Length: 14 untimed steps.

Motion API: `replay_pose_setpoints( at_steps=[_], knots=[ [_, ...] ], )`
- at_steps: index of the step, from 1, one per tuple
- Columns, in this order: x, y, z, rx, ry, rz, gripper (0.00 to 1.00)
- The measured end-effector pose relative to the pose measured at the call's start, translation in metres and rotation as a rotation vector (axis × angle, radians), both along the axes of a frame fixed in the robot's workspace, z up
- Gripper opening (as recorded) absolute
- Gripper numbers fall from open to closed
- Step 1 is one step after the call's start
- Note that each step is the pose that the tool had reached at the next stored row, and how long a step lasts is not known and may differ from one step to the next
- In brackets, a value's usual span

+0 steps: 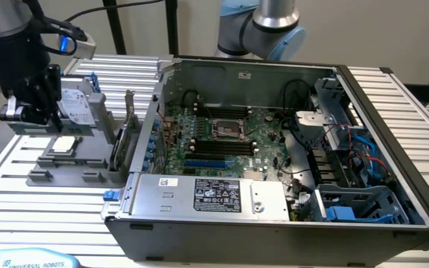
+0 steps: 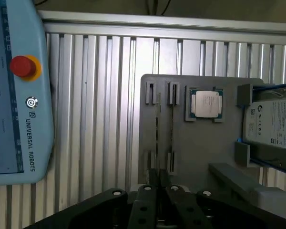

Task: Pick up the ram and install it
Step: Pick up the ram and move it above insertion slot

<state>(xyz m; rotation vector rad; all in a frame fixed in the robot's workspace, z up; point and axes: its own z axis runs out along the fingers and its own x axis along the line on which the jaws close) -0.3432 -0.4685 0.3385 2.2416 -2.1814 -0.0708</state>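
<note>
Here the pincer (image 2: 160,188) hangs over the grey holder (image 2: 200,148) on the slatted desk (image 2: 100,95), in line with the ram (image 2: 157,138), which it holds clear above the holder's slots. It is clamped on the stick. A second thin stick (image 2: 171,138) stands just beside the ram. Past that a processor chip (image 2: 206,104) lies in its recess, with the hard drive (image 2: 274,126) beyond. A teach pendant (image 2: 19,95) lies well apart. In the exterior view a green expansion card (image 1: 132,134) stands between the holder and the open computer case (image 1: 237,70), whose black memory slots (image 1: 218,148) lie bare.
</note>
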Motion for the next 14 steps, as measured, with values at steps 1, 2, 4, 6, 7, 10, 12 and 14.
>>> replay_pose_setpoints(
  at_steps=[1, 2, 4, 6, 7, 10, 12, 14],
  knots=[
    [0.004, 0.0, 0.0046, 0.0005, 0.0001, 0.0, 0.13],
    [0.009, -0.0001, 0.0092, 0.001, 0.0004, 0.0, 0.13],
    [0.018, -0.0001, 0.0183, 0.0026, 0.0003, 0.0, 0.13],
    [0.027, 0.0, 0.0273, 0.004, 0.0002, 0.0, 0.13],
    [0.032, 0.0, 0.0317, 0.0046, 0.0002, 0.0, 0.13],
    [0.046, -0.0001, 0.0449, 0.0063, 0.0003, 0.0, 0.13],
    [0.054, 0.0, 0.0515, 0.0071, 0.0005, 0.0, 0.13],
    [0.064, 0.0, 0.0562, 0.0079, 0.0012, 0.0, 0.13]
  ],
)
